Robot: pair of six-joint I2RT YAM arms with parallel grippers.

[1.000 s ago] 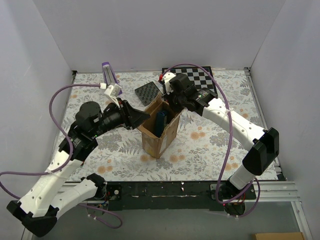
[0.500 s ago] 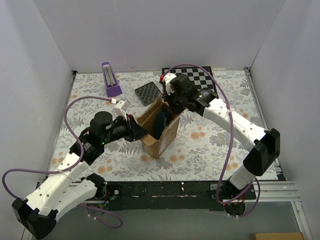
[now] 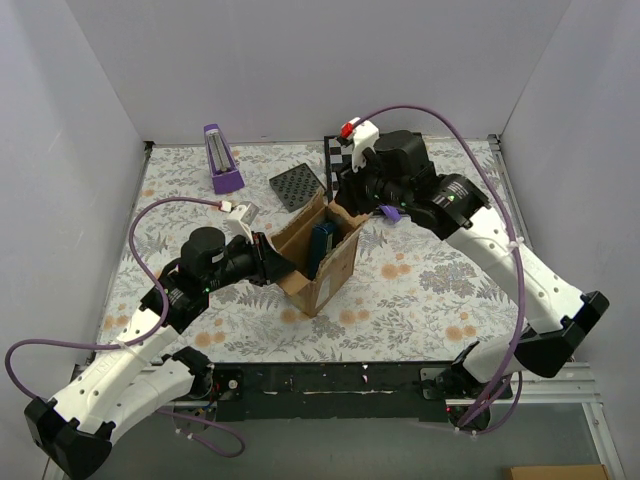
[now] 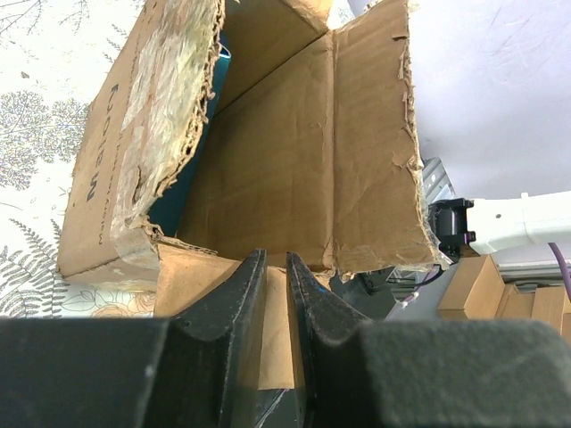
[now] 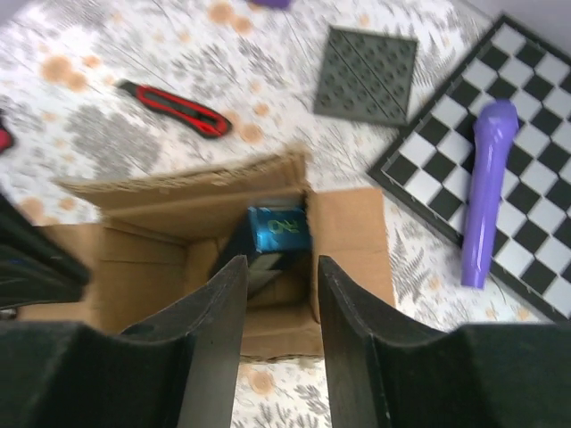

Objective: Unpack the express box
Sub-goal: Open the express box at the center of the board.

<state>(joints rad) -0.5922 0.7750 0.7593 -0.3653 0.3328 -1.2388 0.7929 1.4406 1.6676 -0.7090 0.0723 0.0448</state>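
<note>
White walls (image 3: 300, 60), floral tablecloth (image 3: 400, 300) beneath the open express box (image 3: 318, 265)

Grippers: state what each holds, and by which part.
The left gripper is slightly open in front of one box flap, holding nothing; the right gripper is open, holding nothing.

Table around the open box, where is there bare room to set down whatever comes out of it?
Barest is the cloth right of the box, between it and the right arm; the strip before the box is free too. Behind it is crowded: grey mat, chessboard with a purple tube, purple stand.
</note>
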